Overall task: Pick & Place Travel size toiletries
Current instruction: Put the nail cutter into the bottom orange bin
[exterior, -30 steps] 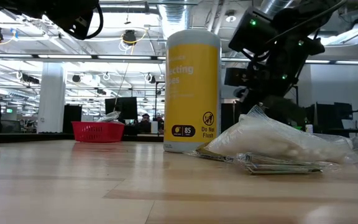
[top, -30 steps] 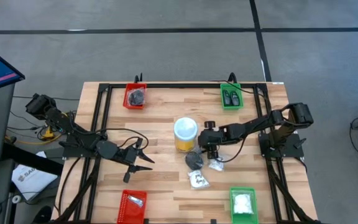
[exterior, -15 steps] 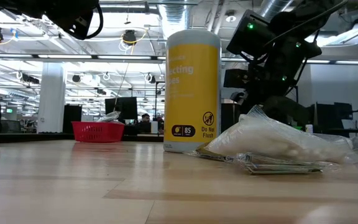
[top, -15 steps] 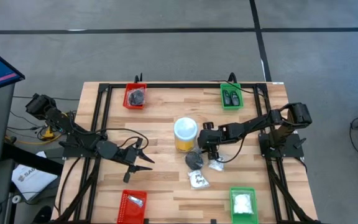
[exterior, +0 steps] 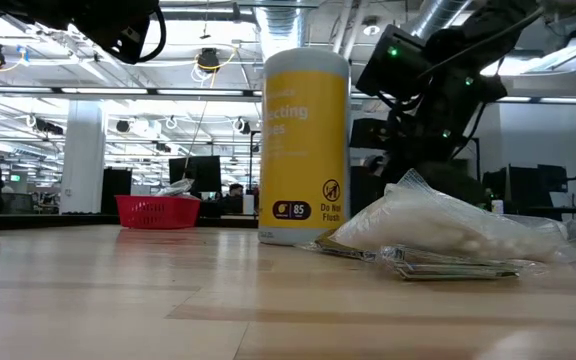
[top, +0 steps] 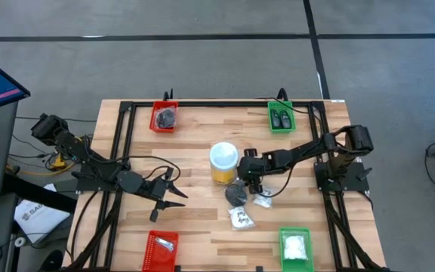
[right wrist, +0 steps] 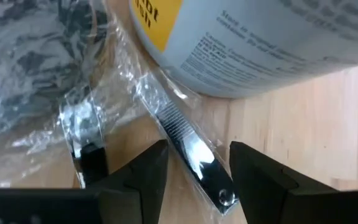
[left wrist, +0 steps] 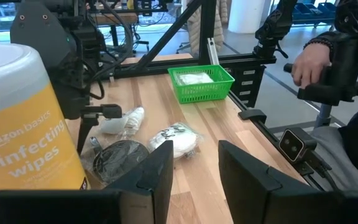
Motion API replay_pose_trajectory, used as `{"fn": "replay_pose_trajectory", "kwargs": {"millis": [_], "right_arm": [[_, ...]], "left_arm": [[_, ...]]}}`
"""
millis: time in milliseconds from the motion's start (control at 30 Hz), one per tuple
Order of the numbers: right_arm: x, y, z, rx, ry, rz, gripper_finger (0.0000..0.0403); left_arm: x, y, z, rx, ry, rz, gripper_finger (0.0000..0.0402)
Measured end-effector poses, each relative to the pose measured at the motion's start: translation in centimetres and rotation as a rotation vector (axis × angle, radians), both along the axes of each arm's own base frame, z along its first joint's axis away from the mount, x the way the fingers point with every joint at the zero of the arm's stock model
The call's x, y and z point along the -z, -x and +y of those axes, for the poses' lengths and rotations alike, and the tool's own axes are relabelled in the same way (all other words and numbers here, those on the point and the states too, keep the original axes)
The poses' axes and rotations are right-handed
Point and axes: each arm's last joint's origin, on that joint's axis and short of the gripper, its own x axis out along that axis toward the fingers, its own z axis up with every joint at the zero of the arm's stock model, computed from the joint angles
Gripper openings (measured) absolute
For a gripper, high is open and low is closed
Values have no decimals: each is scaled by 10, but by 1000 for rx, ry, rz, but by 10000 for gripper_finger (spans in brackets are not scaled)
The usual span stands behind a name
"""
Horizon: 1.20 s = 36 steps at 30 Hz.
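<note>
Straddling a bagged silvery nail file (right wrist: 191, 146) beside the yellow jar (top: 223, 163), right gripper (right wrist: 194, 165) fingers stand apart.

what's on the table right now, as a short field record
right gripper: fingers astride a silvery tool in a clear packet, beside the yellow tub
left gripper: fingers apart, idle over the table's left half
loose items: black round piece, two clear packets
red trays: back, front, each holding an item
green trays: back with dark bottles, front with white packets
</note>
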Motion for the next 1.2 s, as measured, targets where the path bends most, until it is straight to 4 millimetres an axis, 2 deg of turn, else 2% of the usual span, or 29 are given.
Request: {"fn": "replay_pose_trajectory", "kwargs": {"millis": [133,333,467,667,967,1200], "right_arm": [[2,3,-1,64,-31,26,133],[2,5,-1,95,-49,48,39],[-1,10,-2,110,-49,59,40],[-18,21,0,126,-57,69,40],[-63,33,4,134,-89,-82,40],[-104,50,10,108,-120,-248,40]], "left_arm": [[0,0,0,0,0,0,117],[0,0,0,0,0,0,117],[0,0,0,0,0,0,117],[0,0,0,0,0,0,117],[0,0,0,0,1,-2,117],[-2,0,0,2,3,-25,117]]}}
